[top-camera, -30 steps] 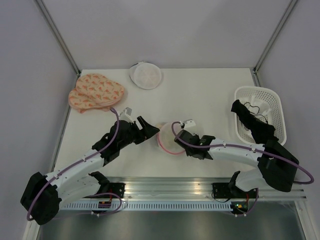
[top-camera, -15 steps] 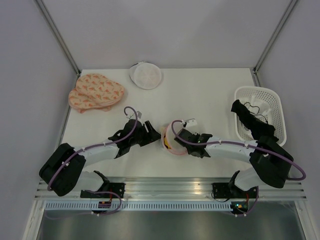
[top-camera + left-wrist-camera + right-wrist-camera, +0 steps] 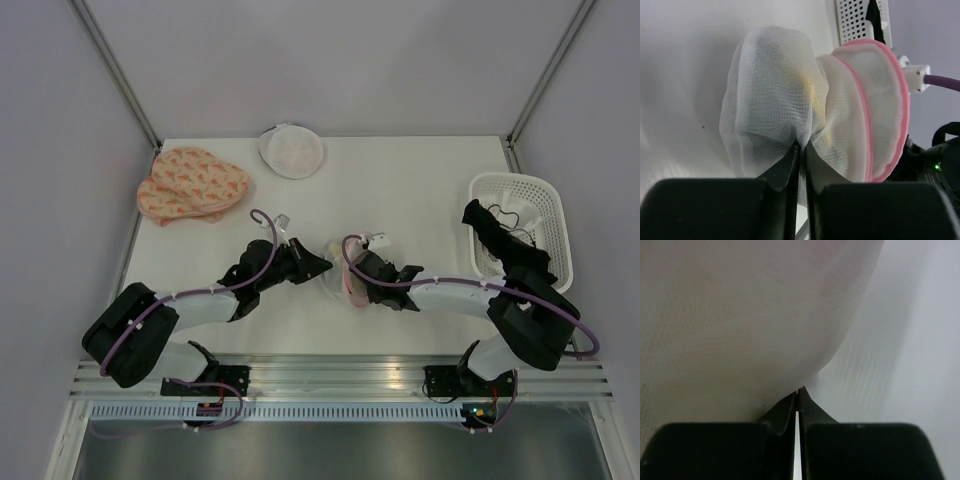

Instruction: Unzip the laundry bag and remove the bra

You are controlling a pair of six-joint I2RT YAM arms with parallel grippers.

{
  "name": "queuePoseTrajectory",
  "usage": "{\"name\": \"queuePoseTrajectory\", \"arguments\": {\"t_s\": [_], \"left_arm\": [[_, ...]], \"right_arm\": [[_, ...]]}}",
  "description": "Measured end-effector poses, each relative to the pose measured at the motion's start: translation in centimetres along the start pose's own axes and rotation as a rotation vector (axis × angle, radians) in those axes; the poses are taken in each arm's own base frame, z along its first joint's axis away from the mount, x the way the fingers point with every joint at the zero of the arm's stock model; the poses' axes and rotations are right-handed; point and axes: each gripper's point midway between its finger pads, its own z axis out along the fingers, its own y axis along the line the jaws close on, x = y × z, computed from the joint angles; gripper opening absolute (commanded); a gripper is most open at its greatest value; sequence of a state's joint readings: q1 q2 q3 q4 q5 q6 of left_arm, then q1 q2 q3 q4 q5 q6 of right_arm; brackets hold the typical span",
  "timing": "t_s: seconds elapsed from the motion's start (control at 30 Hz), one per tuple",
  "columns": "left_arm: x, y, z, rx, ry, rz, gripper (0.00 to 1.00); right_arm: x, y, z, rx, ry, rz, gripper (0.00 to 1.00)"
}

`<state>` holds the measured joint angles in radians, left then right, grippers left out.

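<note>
White mesh laundry bag with pink trim (image 3: pixel 337 277) sits mid-desk (image 3: pixel 420 190), the bra seemingly the yellowish shape (image 3: pixel 810 90) inside. The left hand (image 3: pixel 801 146) is clenched on thin netting and the right hand (image 3: pixel 797 394) is clamped on the opposite side. Pulling apart could tear the mesh or let it slip free. Open room lies behind the bag, while the desk's near edge is close.

Mesh-veiled bra (image 3: pixel 812 94) inside laundry bag (image 3: pixel 765 85)

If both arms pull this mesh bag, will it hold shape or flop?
Probably floppy: the mesh laundry bag bunches into folds where the left gripper pinches it. Likely light, being thin and see-through. The pink rim seems to hold its curve, so somewhat stiffer.
</note>
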<state>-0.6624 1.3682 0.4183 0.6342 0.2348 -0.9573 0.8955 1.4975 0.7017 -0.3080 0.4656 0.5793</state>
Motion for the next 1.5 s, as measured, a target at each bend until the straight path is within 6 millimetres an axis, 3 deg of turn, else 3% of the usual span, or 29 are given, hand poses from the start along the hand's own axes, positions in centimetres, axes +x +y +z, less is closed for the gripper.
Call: {"name": "queuePoseTrajectory", "arguments": {"t_s": [0.13,0.3,0.43,0.47,0.5,0.53,0.63,0.73,0.83,0.97,1.17,1.27,1.5], "left_arm": [[-0.3,-1.1,0.0,0.053,-0.007,0.007,0.02],[0.2,-1.0,-0.3,0.064,0.002,0.000,0.02],[0.7,-0.4,-0.9,0.040,0.014,-0.007,0.02],[0.8,-0.3,-1.3,0.031,0.014,-0.009,0.02],[0.8,-0.3,-1.7,0.026,0.012,-0.009,0.02],[0.7,-0.5,-2.2,0.024,0.003,-0.007,0.02],[-0.1,-1.3,-3.9,0.025,-0.044,0.005,0.02],[-1.2,-2.3,-5.6,0.034,-0.097,0.023,0.02],[-2.2,-3.3,-6.9,0.047,-0.146,0.036,0.02],[-2.2,-3.1,-7.5,0.031,-0.155,0.038,0.02],[-1.6,-2.1,-7.4,-0.005,-0.131,0.030,0.02],[-1.6,-2.1,-7.4,-0.006,-0.131,0.030,0.02],[-1.6,-1.7,-7.4,-0.021,-0.132,0.027,0.02]], "right_arm": [[-0.9,1.4,0.5,-0.058,-0.029,0.010,0.00],[-1.4,3.1,0.6,-0.133,-0.042,0.017,0.00],[-1.4,3.0,0.2,-0.139,-0.042,0.028,0.13],[-1.5,2.6,-0.1,-0.129,-0.046,0.038,0.19],[-1.7,2.1,-0.6,-0.114,-0.058,0.056,0.36],[-2.2,1.7,-1.2,-0.102,-0.077,0.083,0.60],[-3.8,0.3,-3.1,-0.072,-0.141,0.141,0.87],[-4.7,-1.2,-4.5,-0.024,-0.177,0.190,0.93],[-5.4,-1.9,-5.7,-0.012,-0.194,0.200,0.91],[-7.8,-0.9,-8.3,-0.100,-0.252,0.209,0.88],[-11.2,3.6,-13.6,-0.377,-0.320,0.161,0.88],[-10.8,6.1,-14.6,-0.487,-0.298,0.105,0.87],[-6.2,13.0,-17.4,-0.778,-0.193,-0.055,0.75]]}}
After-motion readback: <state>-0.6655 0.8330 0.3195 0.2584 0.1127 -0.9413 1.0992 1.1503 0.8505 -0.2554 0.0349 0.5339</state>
